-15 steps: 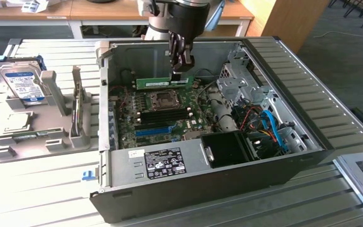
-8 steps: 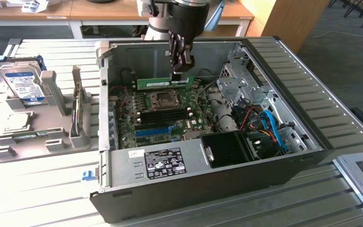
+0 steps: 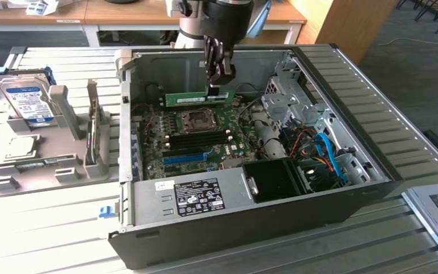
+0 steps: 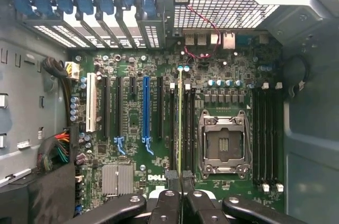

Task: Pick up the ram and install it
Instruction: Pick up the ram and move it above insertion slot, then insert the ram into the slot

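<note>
The ram (image 3: 200, 98), a narrow green stick, hangs level inside the open computer case, a little above the motherboard (image 3: 196, 145). My gripper (image 3: 216, 87) comes down from above and is shut on the stick's upper edge near its middle. In the wrist view the ram (image 4: 180, 118) appears edge-on as a thin green line between my fingertips (image 4: 172, 179). It runs along the black memory slots (image 4: 189, 128) just beside the empty processor socket (image 4: 222, 142). Whether it touches a slot, I cannot tell. More black slots (image 4: 267, 139) lie on the socket's other side.
On the exterior view's left, a grey holder (image 3: 52, 165) carries a hard drive (image 3: 25, 103) and a square silver processor chip (image 3: 21, 147). The case walls (image 3: 356, 114), a drive cage (image 3: 291, 97), blue and red cables (image 3: 327, 154) and the black power supply (image 3: 280, 180) crowd the board.
</note>
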Controlling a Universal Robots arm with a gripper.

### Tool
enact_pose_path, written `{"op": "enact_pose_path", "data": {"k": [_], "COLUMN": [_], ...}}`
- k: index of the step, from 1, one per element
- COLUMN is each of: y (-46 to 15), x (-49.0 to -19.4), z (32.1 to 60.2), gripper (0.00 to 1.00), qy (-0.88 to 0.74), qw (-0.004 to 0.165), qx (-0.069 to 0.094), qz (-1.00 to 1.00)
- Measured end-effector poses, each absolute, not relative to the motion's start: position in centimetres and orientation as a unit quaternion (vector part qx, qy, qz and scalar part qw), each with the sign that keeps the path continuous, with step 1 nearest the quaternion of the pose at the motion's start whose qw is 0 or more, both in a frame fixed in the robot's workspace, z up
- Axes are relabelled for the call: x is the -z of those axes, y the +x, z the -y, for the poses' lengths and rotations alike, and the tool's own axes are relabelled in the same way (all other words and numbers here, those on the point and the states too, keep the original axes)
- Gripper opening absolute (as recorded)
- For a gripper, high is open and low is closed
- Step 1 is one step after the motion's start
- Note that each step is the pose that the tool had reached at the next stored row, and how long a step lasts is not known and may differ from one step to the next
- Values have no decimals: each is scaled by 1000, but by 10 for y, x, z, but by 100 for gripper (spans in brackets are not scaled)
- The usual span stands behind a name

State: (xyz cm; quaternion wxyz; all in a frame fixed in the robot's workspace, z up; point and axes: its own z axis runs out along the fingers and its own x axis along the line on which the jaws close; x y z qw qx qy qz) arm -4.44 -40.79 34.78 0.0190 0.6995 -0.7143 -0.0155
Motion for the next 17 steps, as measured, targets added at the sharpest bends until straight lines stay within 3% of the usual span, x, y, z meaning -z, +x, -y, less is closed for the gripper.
{"op": "enact_pose_path", "data": {"k": [17], "y": [-44], "x": [-348], "z": [408], "gripper": [12], "qy": [699], "qw": [19], "qx": [15], "qz": [714]}}
